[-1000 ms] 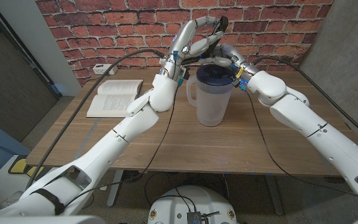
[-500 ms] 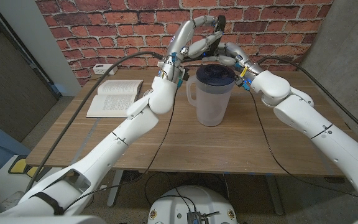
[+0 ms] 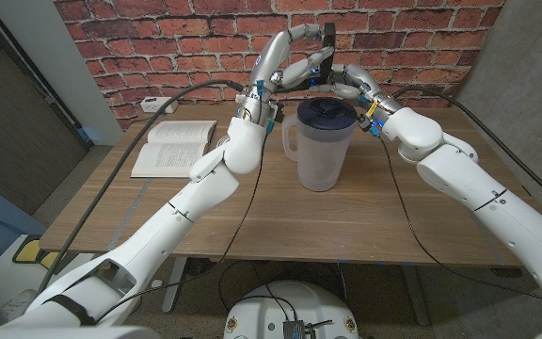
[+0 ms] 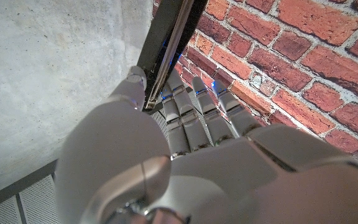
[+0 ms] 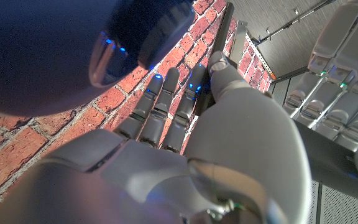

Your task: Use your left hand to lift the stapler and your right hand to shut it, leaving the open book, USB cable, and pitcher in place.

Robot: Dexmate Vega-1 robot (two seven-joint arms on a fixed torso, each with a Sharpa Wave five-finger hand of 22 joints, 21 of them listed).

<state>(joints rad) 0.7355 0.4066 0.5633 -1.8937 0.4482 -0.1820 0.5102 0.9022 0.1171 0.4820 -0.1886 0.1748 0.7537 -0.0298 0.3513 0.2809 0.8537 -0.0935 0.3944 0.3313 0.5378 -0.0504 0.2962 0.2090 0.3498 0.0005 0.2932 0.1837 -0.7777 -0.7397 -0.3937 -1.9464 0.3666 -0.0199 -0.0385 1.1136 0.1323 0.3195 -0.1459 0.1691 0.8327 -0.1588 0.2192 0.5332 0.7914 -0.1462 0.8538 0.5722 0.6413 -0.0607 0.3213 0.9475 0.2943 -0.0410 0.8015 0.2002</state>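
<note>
Near the top centre of the head view, against the red brick wall (image 3: 158, 38), the left hand (image 3: 294, 56) holds the black stapler (image 3: 327, 36) up in the air above the pitcher (image 3: 322, 143). Its fingers curl around the stapler; in the left wrist view the fingers (image 4: 194, 115) and thumb clasp the long black body (image 4: 173, 43). Just to the right, the right hand (image 3: 346, 83) reaches up to the stapler, its fingers touching it from the other side; in the right wrist view those fingers (image 5: 166, 106) lie along the stapler's dark edge (image 5: 219, 37). How far the stapler is closed I cannot tell. Below, the translucent pitcher with its dark blue lid stands at the middle of the wooden table (image 3: 252, 226). At the table's upper left lies the open book (image 3: 174, 146).
</note>
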